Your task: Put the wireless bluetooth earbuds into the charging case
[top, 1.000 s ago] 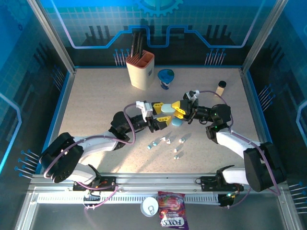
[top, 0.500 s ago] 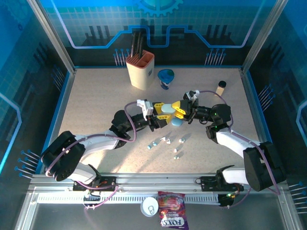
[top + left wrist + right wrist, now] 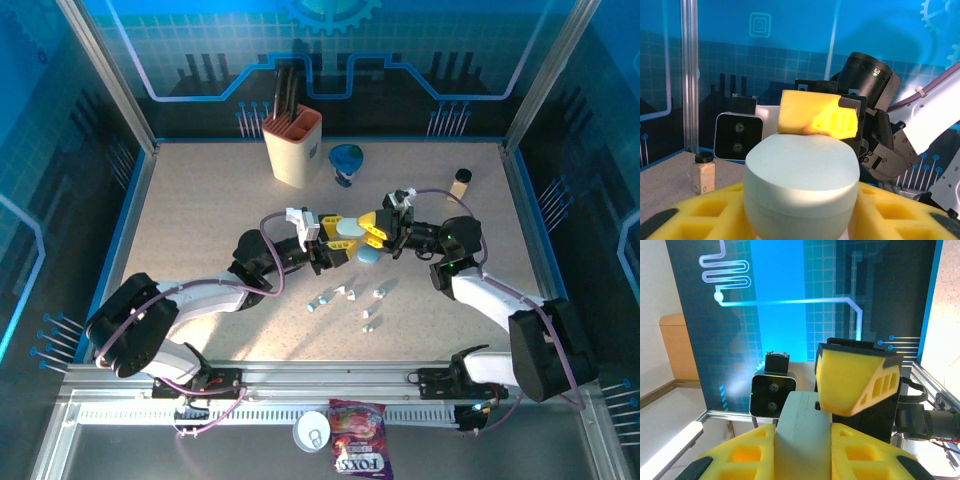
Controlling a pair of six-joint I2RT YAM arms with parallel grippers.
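1. The charging case (image 3: 348,229), pale and pebble-shaped, is held clear of the tabletop (image 3: 200,210) at mid-table. Its lid looks closed in the left wrist view (image 3: 801,175).
2. My left jaws are drawn in on the lower half of the case, with the yellow pads (image 3: 695,212) against either flank.
3. My right jaws are clamped narrowly on the same case from the opposite side (image 3: 802,430), one finger lying across the lid.
4. The earbuds (image 3: 350,292) lie loose and flat on the tabletop, on the arm-base side of the case and apart from it. They are too small to tell which way their stems run.
5. The relation that matters: the earbuds sit below the case. The left ones are nearer my left arm (image 3: 205,297), the right ones nearer my right arm (image 3: 490,293). Both jaws are occupied, so I judge one must release first.
6. Pose: both forearms reach inward, raised well above the table, with the wrists facing each other across the case.
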